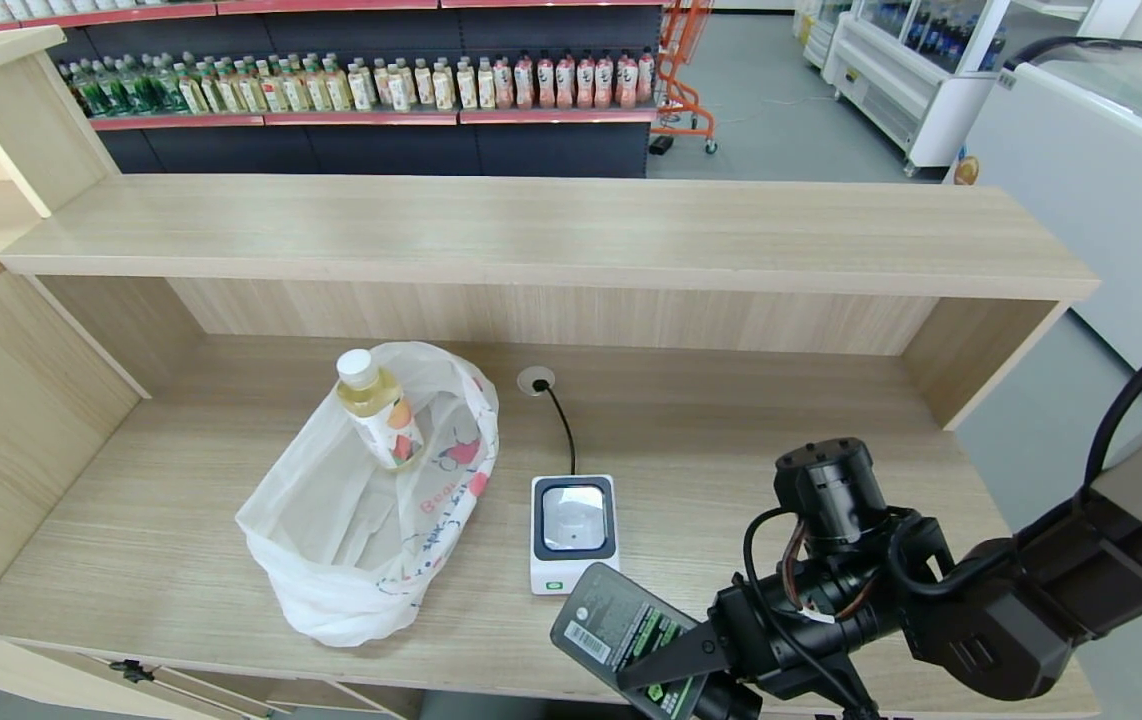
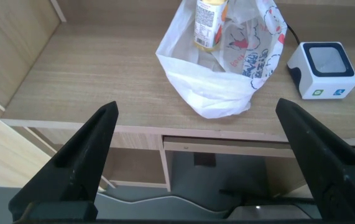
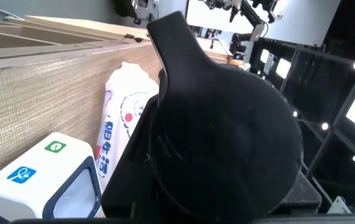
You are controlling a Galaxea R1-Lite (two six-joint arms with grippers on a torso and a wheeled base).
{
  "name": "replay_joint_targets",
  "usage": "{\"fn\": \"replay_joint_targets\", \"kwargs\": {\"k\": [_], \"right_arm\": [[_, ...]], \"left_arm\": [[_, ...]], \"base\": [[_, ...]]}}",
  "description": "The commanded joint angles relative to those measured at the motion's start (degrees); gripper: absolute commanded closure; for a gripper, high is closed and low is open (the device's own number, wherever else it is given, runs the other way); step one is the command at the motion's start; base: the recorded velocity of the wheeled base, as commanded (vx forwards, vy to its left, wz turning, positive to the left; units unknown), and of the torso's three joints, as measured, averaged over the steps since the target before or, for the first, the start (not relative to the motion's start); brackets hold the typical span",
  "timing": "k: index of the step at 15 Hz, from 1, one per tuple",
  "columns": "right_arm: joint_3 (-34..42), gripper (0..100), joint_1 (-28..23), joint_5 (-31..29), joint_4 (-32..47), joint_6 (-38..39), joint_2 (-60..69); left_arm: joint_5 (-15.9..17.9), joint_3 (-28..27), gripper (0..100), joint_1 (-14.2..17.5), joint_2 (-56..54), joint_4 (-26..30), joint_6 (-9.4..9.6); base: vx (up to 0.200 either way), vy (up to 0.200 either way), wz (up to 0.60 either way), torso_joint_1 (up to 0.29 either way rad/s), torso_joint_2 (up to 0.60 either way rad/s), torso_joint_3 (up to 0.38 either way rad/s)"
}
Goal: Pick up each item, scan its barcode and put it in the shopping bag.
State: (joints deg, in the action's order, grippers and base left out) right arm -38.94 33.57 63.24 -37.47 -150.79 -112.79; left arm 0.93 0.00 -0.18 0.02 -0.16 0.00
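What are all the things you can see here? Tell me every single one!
shopping bag: one, see-through white, on the counter, left of the scanner
bottle: one, yellow drink, white cap, standing in the shopping bag
scanner: one, white with dark window, mid-counter
cable: one, black, from scanner to a hole behind
packet: one, black and green with barcode, over the counter's near edge
counter: one, light wood
shelf bottles: many, green to pink, room behind
freezers: white, far right
left pincer: one, black, open, empty
right pincer: one, black, shut on the packet
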Motion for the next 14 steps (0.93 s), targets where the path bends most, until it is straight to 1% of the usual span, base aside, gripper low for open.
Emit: {"fn": "replay_joint_targets", "kwargs": {"k": [1,9,10,13,14], "right_arm": [[0.0,100,0.0,0.0,-0.1,0.4,0.0],[-0.2,100,0.1,-0.1,-0.1,1.9,0.2],[-0.5,100,0.4,-0.1,0.1,3.0,0.6],[-0.5,100,0.4,-0.7,1.3,16.5,4.8],[-0.5,100,0.3,-5.1,3.8,27.0,8.9]], "left_arm": [[0.0,0.0,0,0.0,0.1,0.0,-0.09],[0.0,0.0,0,0.0,0.1,0.0,0.00],[0.0,0.0,0,0.0,0.1,0.0,0.00],[0.0,0.0,0,0.0,0.1,0.0,-0.09],[0.0,0.0,0,0.0,0.1,0.0,0.00]], "base": [[0.000,0.000,0.00,0.000,0.00,0.000],[0.000,0.000,0.00,0.000,0.00,0.000],[0.000,0.000,0.00,0.000,0.00,0.000],[0.000,0.000,0.00,0.000,0.00,0.000],[0.000,0.000,0.00,0.000,0.00,0.000]]}}
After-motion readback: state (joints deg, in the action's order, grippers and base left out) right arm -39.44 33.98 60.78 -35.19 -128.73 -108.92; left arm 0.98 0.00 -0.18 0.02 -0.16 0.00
